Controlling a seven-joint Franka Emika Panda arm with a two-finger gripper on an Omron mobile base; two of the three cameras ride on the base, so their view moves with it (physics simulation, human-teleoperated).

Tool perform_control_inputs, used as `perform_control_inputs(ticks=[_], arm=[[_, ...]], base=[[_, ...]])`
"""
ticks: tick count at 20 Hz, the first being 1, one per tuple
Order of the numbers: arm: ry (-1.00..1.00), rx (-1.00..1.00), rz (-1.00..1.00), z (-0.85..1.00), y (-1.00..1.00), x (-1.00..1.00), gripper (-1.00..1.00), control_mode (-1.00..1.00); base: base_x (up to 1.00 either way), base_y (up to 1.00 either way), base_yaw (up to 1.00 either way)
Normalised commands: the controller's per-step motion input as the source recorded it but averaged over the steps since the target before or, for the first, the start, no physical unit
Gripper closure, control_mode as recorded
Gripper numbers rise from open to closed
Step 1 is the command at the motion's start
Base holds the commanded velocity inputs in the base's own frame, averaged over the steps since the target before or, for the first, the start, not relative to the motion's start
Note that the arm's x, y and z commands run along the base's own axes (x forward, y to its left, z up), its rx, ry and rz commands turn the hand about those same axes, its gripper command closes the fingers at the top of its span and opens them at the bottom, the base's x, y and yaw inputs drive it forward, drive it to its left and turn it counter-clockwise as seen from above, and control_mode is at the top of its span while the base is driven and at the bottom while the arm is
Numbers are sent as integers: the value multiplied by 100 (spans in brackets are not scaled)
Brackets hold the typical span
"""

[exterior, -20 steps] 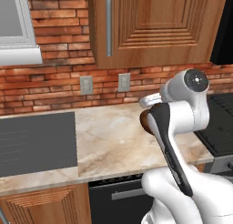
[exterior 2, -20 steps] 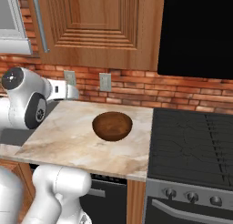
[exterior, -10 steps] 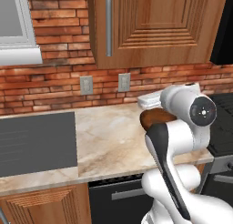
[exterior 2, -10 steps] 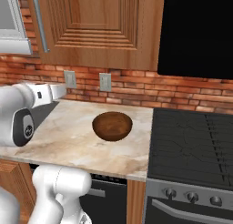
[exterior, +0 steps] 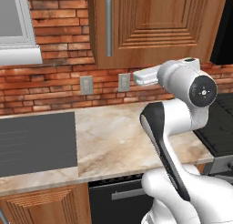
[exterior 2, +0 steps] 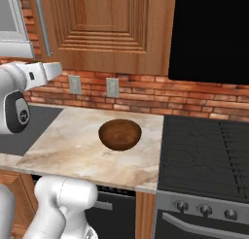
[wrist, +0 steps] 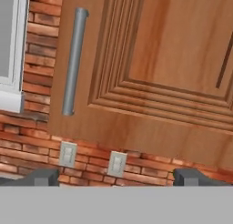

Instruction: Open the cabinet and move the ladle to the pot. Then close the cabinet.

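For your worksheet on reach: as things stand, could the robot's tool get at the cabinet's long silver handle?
Probably yes. The tool stands open, aimed at the shut cabinet, whose handle lies up and to one side in the hand view. Nothing sits between them, though it must rise and close the gap.

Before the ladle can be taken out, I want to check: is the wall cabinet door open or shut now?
Shut. The cabinet door lies flat against its frame in all three views, and its handle is untouched; the open gripper is short of it.
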Motion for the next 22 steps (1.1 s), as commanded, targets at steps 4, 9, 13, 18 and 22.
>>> perform_control_inputs(ticks=[4,9,13,18,22], arm=[[21,2,1,67,25,0,-100,-100],[32,3,0,46,22,0,-100,-100],[27,3,0,18,15,0,-100,-100],[1,5,0,-19,10,9,-100,-100],[-7,8,0,-55,14,30,-100,-100]], base=[[0,0,0],[0,0,0],[0,0,0],[0,0,0],[0,0,0]])
